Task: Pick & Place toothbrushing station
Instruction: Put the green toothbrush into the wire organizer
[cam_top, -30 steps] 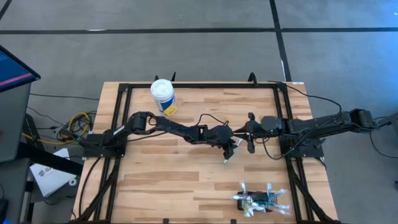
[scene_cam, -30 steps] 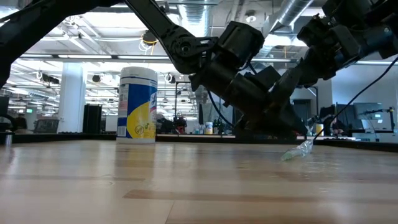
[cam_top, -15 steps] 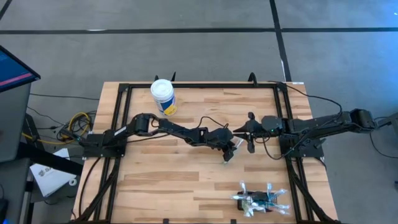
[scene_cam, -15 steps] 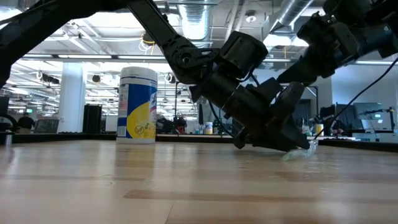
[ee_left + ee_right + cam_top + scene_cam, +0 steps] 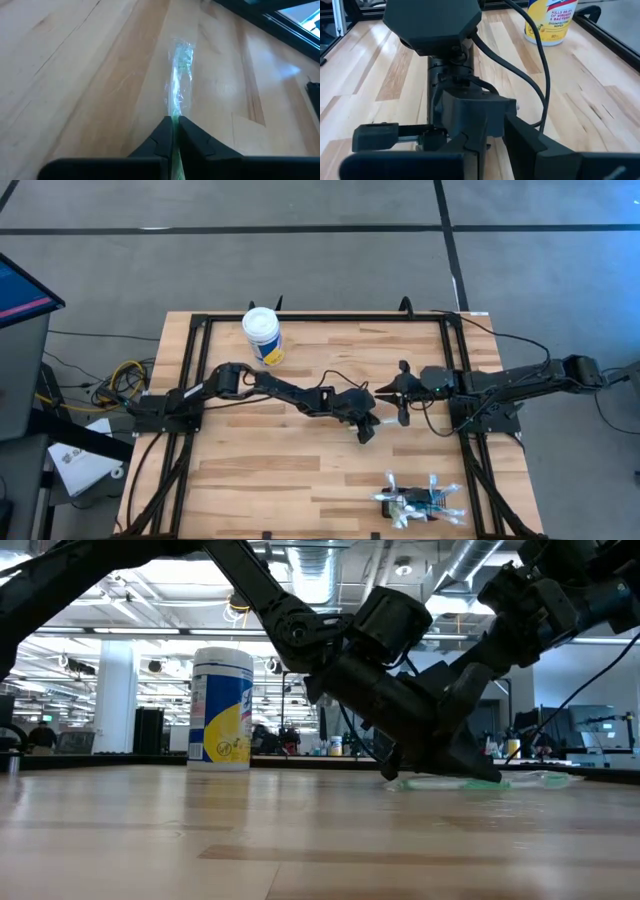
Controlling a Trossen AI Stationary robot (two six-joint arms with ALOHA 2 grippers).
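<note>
left claw is pinched shut on a plastic-wrapped green toothbrush lying flat mid-worktop. right claw hangs just right of it, can't tell its state. toothbrushing station sits near-right: looks light, stiff; grab its long edges.

We see the toothbrushing station, a small flat black holder with clear-wrapped pieces sticking out, lying well apart from the tub. Between them a green toothbrush in clear wrap lies flat, pinched near its middle by the left gripper.
</note>
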